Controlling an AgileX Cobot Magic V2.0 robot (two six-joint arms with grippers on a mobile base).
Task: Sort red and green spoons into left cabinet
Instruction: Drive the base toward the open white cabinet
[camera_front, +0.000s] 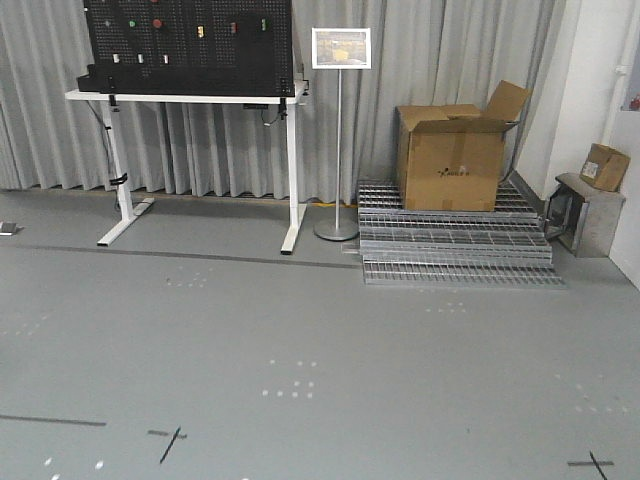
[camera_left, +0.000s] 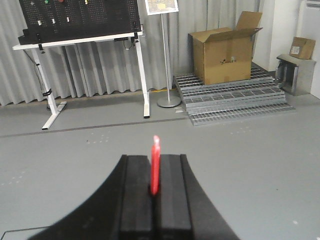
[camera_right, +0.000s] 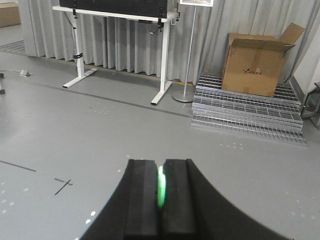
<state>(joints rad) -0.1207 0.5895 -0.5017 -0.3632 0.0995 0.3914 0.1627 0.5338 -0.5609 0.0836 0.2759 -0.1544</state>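
In the left wrist view my left gripper (camera_left: 155, 162) is shut on the red spoon (camera_left: 155, 165), whose tip sticks out past the black fingertips, edge-on. In the right wrist view my right gripper (camera_right: 161, 167) is shut on the green spoon (camera_right: 161, 186), a thin bright strip pinched between the black pads. Both grippers hang above bare grey floor, facing the room. The left cabinet is out of view in all three views. Neither gripper shows in the front view.
A white-legged table with a black pegboard (camera_front: 190, 45) stands at the back left against grey curtains. A sign stand (camera_front: 338, 130) is beside it. A cardboard box (camera_front: 450, 155) sits on stacked metal grates (camera_front: 455, 245) at the back right. Black tape marks cross the floor (camera_front: 300, 360).
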